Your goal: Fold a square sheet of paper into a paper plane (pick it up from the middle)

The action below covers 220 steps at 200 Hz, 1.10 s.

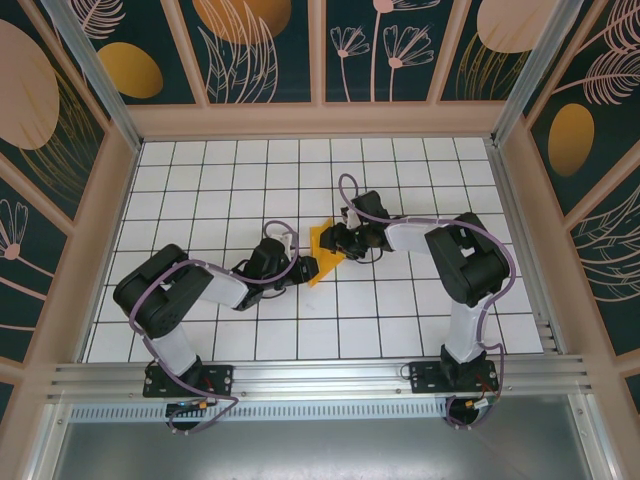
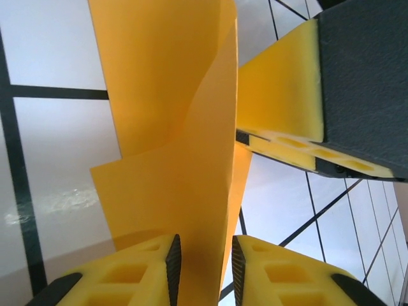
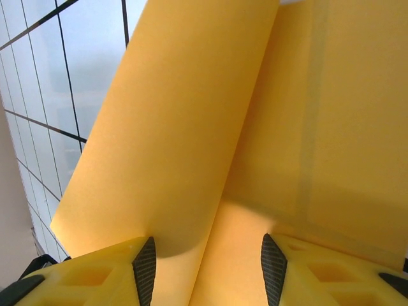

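Note:
The square sheet of paper lies on the white tiled floor as a small creased orange shape, with its flaps raised. My left gripper is at the paper's near-left end. In the left wrist view the gripper is open, and a standing fold of paper runs between its pads, with a sliver of floor beside the right pad. My right gripper is at the paper's far-right side. In the right wrist view its jaws stand wide apart over a crease in the paper. Both right fingertips show, one on each side of the fold.
The white tiled floor is walled by dark leaf-patterned panels at the back and on both sides. An aluminium rail runs along the near edge, by the arm bases. Both forearms meet low over the middle of the floor.

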Tool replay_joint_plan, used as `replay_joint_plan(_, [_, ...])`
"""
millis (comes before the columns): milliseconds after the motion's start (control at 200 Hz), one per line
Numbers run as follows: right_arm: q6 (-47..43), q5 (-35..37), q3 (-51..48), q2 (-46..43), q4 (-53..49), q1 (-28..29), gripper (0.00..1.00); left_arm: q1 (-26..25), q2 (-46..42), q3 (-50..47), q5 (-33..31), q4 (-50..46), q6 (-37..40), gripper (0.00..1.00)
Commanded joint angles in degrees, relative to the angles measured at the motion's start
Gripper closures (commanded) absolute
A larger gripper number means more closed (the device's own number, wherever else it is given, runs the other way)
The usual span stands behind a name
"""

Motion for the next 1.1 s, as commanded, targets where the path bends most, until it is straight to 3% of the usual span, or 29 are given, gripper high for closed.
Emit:
replay_joint_plan(0, [-0.3,4.3,-1.8,3.3,-1.7,-0.3,0.51,0.3,0.0,0.3,1.2,-0.9,0.2,0.73])
replay_joint_plan(550, [-0.9,-2.5,-7.3,-4.2,6.9,-1.4,0.53,0.3,3.3,1.8,1.9,5.0,4.3,0.93])
replay_joint_plan(1096, [-2.0,-5.3,-7.7,-6.3,10.0,-0.7,0.54,0.3,4.8,-1.4,2.8,13.5,5.1,0.97])
